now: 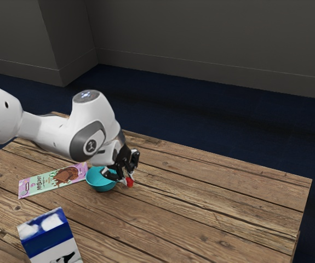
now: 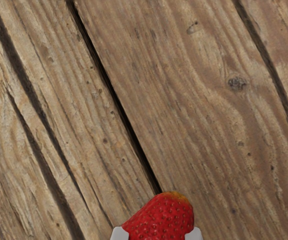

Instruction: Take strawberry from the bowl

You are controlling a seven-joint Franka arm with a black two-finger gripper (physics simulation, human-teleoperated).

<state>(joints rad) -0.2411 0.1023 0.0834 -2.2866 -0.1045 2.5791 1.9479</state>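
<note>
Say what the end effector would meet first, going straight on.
Probably the wooden tabletop beside the bowl; the strawberry gripped by the end effector would likely touch first, though the gap is unclear.

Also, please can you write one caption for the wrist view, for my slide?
A red strawberry held between the two fingertips of the claw, over a wooden tabletop.

A weathered wooden table (image 1: 212, 203) made of long brown planks, with dark gaps between the boards, cracks and round knots. On it, toward the exterior view's left, a chocolate bar (image 1: 41, 185) in a pink and pale green wrapper lies flat. Just beside one end sits an upright teal bowl (image 1: 101, 184). Nearer the camera is a blue-and-white milk carton (image 1: 46, 236).
</note>
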